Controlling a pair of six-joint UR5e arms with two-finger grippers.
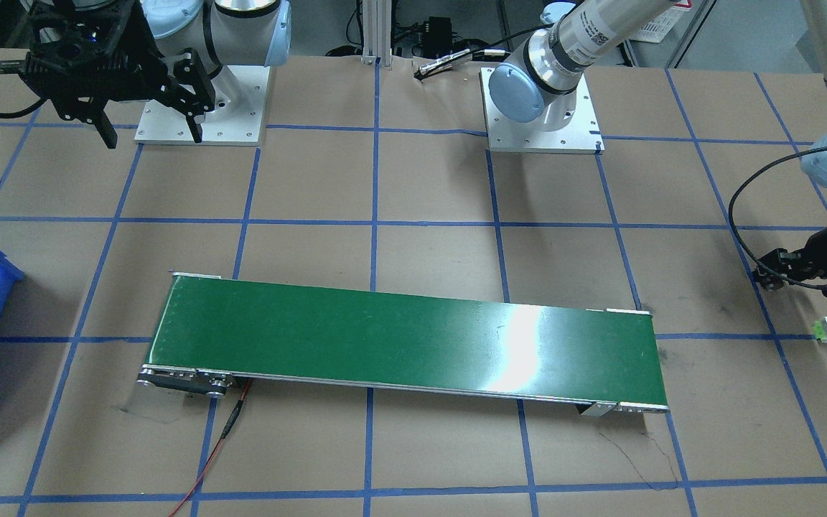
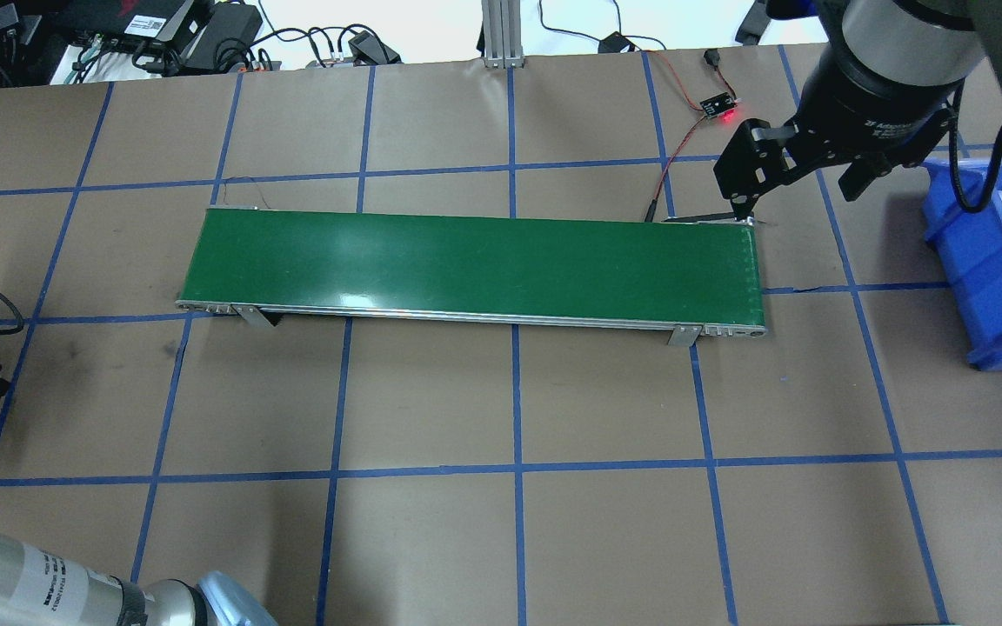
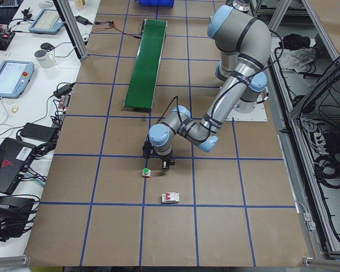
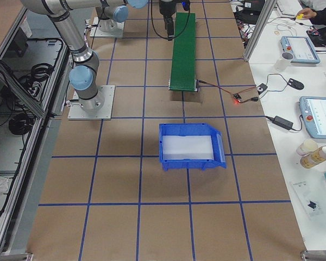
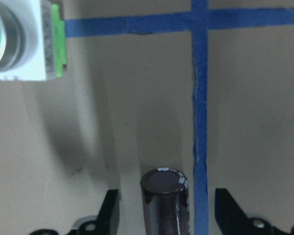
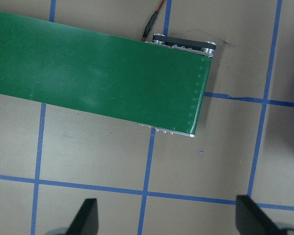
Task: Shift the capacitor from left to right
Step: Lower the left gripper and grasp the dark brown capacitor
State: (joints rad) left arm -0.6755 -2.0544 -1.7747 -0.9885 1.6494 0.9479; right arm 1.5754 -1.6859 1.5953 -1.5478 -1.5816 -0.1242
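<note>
Item: capacitor; a stubby dark cylinder, maroon-black, with a flat matt end, a pale fleck of marking on the upper rim and a gloss streak down its side; lies on its side on the tabletop, low centre of the left wrist view, just beside a vertical blue tape line and well apart from the white part with the green button at upper left. Left tool: set low, straddling the capacitor, its dark fingers spread wide with bare tabletop showing on either side; it grips nothing yet. Right tool: spread wide and empty, hanging above the end of the green conveyor belt at the upper left of the front-facing view; blue bin beyond that end. Step in hand, by judgement: the pick-up, at the point of alignment before closing. Next move calls for: a square, centred closure so the small round body neither rolls nor tips; then a straight lift and carriage toward the belt. Note: in the wide views the capacitor is probably hidden by the tool; its exact height against the fingertips cannot be told.
</note>
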